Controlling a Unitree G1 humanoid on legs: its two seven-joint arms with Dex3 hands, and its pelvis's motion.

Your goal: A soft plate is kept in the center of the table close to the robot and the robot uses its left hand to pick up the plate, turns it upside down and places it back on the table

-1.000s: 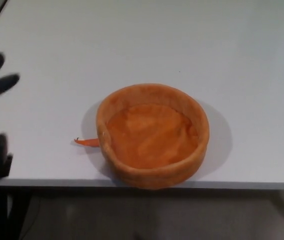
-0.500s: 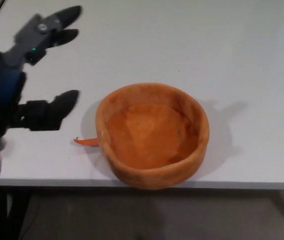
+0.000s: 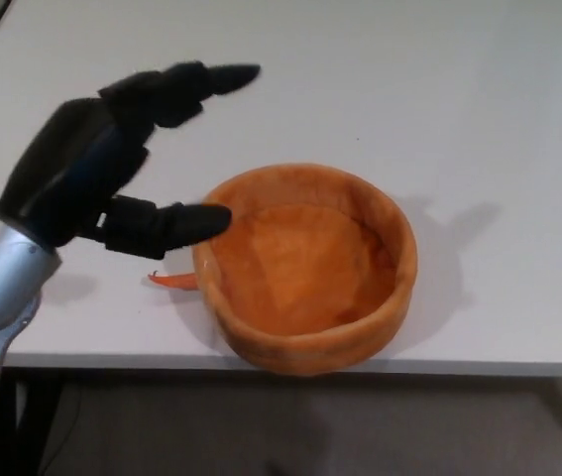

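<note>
Since the earlier frame the left robot hand (image 3: 112, 164) has swung in from the left edge toward the middle and now hangs just beside the soft orange plate (image 3: 305, 268), spread wide and gripping nothing. Its thumb (image 3: 167, 226) reaches level with the plate's left rim, its tip at or just over the rim; whether they touch cannot be told. The two fingers (image 3: 186, 87) point rightward above the table (image 3: 479, 109), farther back. The plate sits upright, opening upward, at the table's near edge, roughly round with no clear long axis. A small orange tab (image 3: 171, 281) sticks out leftward from its base.
</note>
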